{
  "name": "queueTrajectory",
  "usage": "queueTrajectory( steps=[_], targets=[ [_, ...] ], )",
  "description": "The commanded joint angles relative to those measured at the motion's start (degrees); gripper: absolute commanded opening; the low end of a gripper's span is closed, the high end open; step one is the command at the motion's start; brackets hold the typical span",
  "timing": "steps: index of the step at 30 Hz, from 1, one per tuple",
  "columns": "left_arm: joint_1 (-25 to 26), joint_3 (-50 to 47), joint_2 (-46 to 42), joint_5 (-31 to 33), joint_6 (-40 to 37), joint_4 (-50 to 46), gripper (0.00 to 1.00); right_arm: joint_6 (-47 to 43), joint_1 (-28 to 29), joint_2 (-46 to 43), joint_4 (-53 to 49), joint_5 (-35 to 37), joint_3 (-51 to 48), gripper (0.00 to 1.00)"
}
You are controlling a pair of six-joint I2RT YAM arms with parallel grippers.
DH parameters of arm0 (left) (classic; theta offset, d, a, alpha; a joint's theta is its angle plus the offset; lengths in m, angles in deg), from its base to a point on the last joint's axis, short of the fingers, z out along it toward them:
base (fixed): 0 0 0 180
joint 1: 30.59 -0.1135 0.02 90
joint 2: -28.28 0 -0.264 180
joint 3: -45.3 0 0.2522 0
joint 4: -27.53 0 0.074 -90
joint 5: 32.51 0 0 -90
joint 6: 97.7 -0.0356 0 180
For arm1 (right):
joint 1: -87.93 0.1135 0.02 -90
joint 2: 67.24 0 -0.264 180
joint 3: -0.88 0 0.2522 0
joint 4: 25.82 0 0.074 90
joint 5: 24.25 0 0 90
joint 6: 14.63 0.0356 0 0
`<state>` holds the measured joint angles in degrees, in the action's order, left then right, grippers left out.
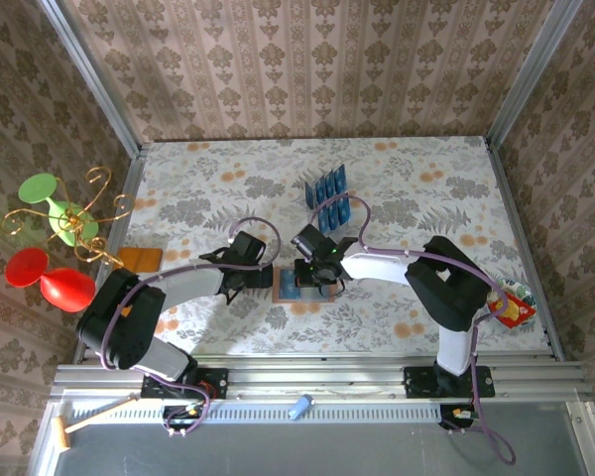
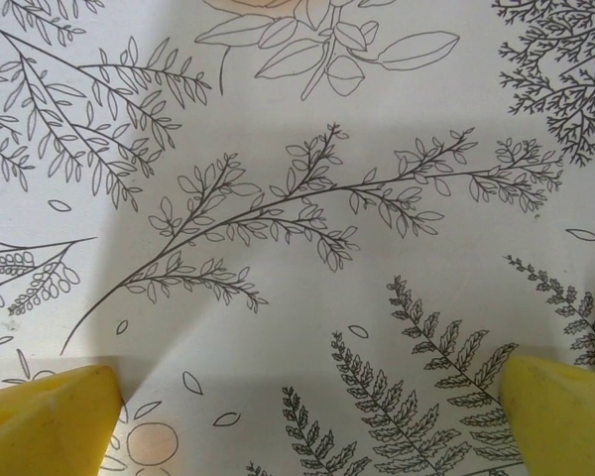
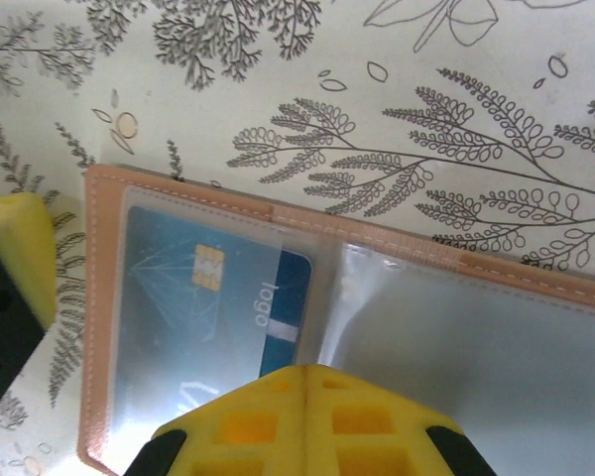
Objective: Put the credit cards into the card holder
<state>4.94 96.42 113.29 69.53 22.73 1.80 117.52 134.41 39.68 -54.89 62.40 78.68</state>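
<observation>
As the overhead view has it, my right gripper (image 1: 317, 270) hangs over the open card holder (image 1: 288, 289), my left gripper (image 1: 240, 276) just left of it, spare credit cards (image 1: 327, 188) well behind. From the left wrist, that gripper gapes over bare desk (image 2: 297, 248). From the right wrist, the right gripper is clenched, apparently empty, beside a blue card (image 3: 208, 297) poking long edge first from its sleeve toward the fold.

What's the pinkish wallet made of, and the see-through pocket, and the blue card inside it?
The card holder looks like leather or a fake kind: matte pinkish-tan, with pale stitching along its edge. Its pocket seems to be thin clear plastic, glossy and catching the light. The credit card looks like smooth blue plastic, and its gold chip is probably metal.
</observation>
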Motion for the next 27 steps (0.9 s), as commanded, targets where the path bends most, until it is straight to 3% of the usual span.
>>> queueTrajectory(
  steps=[1,14,21,25,27],
  targets=[
    [-0.5,0.1,1.8,-1.2,0.5,-0.4,1.0,-0.6,-0.2,1.4,-1.5,0.7,1.8,0.02],
    [-0.2,0.2,3.9,-2.8,0.4,1.2,1.0,-0.4,-0.1,3.1,-0.8,-1.7,3.2,0.01],
    [-0.2,1.6,2.5,-2.8,-0.3,-0.8,1.0,-1.2,-0.4,-2.0,-2.4,-1.1,2.8,0.02],
    [-0.2,3.5,-0.2,-2.0,-1.4,-4.3,1.0,-2.3,-2.1,-6.9,-3.9,-0.3,1.5,0.15],
    [-0.2,4.6,-1.7,-1.9,-1.9,-6.0,1.0,-3.0,-3.6,-9.1,-4.3,-0.3,0.0,0.26]
  ],
)
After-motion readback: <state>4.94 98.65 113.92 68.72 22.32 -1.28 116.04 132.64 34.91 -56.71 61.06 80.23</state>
